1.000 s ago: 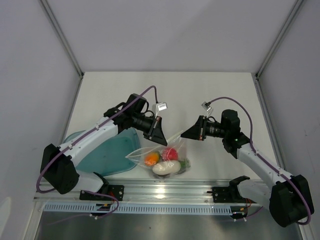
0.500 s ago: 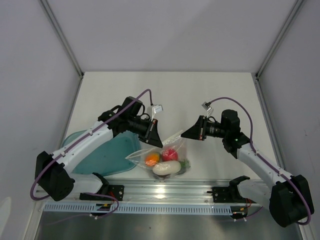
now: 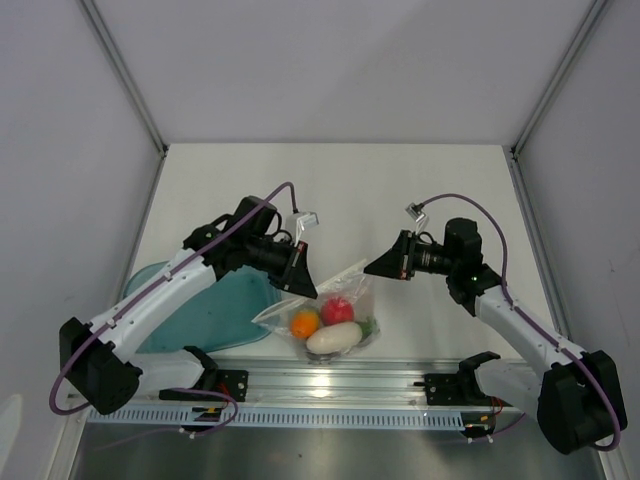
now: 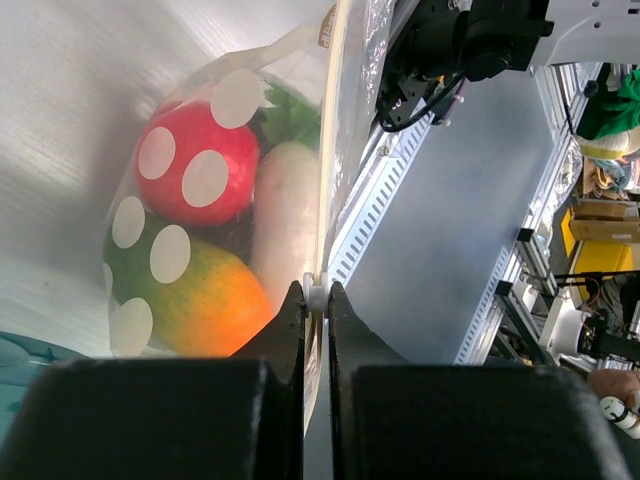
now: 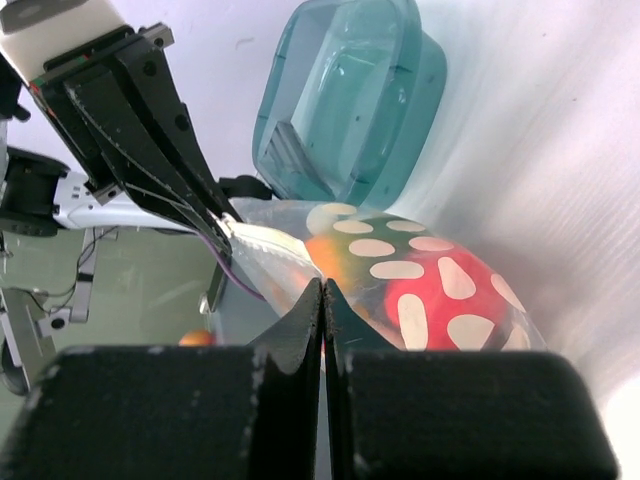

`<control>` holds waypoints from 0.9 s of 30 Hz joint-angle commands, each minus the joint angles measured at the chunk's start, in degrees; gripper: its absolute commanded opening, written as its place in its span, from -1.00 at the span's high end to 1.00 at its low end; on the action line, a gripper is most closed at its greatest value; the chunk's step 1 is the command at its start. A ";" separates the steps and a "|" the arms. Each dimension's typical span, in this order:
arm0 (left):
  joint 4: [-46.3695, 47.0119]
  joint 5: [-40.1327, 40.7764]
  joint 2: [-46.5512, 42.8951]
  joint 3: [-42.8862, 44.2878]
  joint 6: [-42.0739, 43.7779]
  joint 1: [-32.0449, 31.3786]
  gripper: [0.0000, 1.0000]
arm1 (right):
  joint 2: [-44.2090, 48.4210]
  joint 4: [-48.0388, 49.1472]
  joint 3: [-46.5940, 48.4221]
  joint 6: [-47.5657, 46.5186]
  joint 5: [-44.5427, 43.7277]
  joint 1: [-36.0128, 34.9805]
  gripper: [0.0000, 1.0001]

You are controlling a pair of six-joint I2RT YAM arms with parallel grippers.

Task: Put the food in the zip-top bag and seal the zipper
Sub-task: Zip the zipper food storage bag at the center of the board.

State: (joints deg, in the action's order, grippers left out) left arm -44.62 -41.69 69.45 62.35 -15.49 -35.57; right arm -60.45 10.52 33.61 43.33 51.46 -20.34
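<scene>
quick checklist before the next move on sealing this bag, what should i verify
1. Food inside the clear crinkly plastic zip-top bag: red round toy fruit, orange piece and white oblong piece are all in. Ok.
2. Left gripper shut on the thin clear zipper strip. Ok.
3. Right gripper shut on the bag's mouth edge. Ok.
4. Zipper pressed closed along its whole length. Cannot tell.
5. No food left in the teal translucent tray: none seen. Ok.
</scene>
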 commanded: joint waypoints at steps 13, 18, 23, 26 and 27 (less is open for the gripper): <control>-1.61 -4.36 -2.65 1.29 1.42 0.50 0.99 | -12.32 -21.34 21.41 -24.43 13.21 -2.16 -0.06; -1.26 -4.63 -2.65 1.29 1.16 0.50 0.99 | -16.54 -24.41 23.35 -28.56 17.26 -2.43 -0.07; -1.00 -4.80 -2.48 1.29 0.98 0.50 0.99 | -18.30 -24.06 23.44 -28.92 19.99 -2.78 -0.03; -0.65 -5.06 -2.22 1.29 0.81 0.59 0.99 | -18.48 -22.92 23.26 -28.13 21.22 -3.57 0.07; -0.64 -5.15 -2.13 1.20 0.63 0.50 0.99 | -18.48 -22.48 23.17 -27.60 21.40 -3.92 0.16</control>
State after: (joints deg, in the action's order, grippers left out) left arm -46.46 -44.42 68.45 62.35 -14.96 -35.44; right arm -79.15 -13.58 54.37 16.25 69.30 -23.16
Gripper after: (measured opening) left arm 0.037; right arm 0.461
